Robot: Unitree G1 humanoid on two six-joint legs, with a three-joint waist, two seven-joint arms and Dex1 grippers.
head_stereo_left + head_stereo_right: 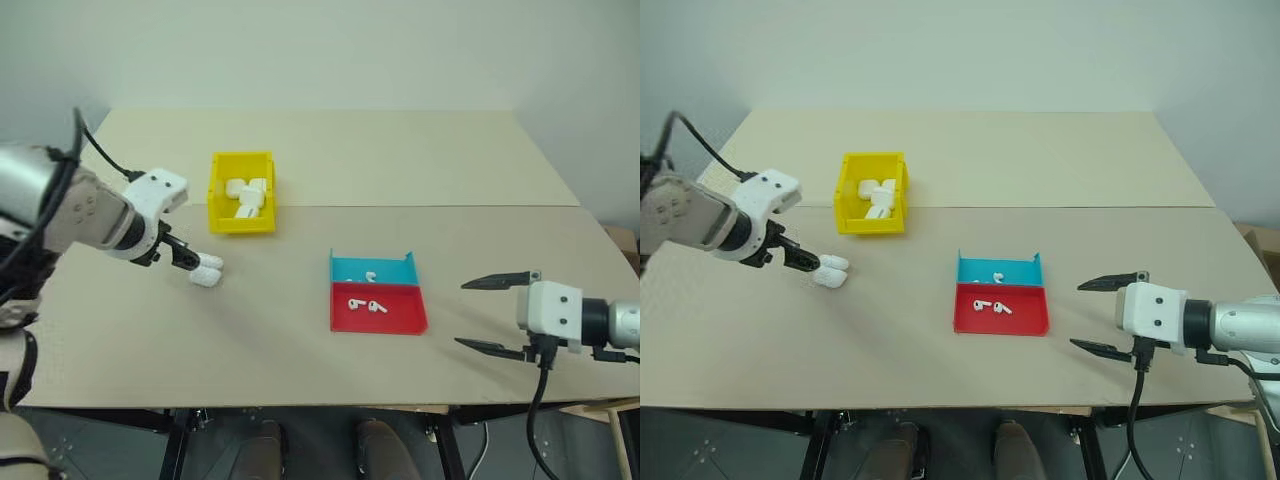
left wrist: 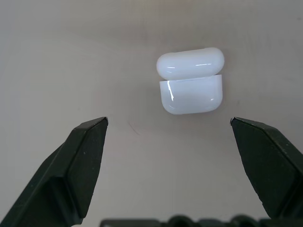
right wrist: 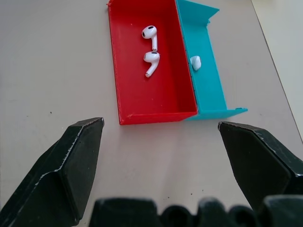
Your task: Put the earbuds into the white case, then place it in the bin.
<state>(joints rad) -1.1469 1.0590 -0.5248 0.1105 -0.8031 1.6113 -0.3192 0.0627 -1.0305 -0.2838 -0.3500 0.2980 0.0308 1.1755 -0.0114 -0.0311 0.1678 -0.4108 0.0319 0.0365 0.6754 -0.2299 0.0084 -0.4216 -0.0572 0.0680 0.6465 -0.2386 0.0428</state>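
Note:
The white case [image 2: 190, 82] lies on the tan table with its lid tipped open, left of centre [image 1: 207, 270]. My left gripper [image 1: 188, 258] hangs just above and to the left of it, angled down, open, with the case lying ahead of its fingertips and apart from them. Two earbuds [image 3: 151, 47] lie in the red half of a small tray, and a third white piece [image 3: 195, 61] lies in the blue half. My right gripper [image 1: 495, 315] hovers to the right of the tray, open and empty. The yellow bin [image 1: 215, 195] stands behind the case.
Several white cases [image 1: 247, 196] lie inside the bin. The red and blue tray [image 1: 378, 325] sits near the table's middle. A seam [image 1: 450, 206] runs across the table behind the tray. The table's front edge is close below my right gripper.

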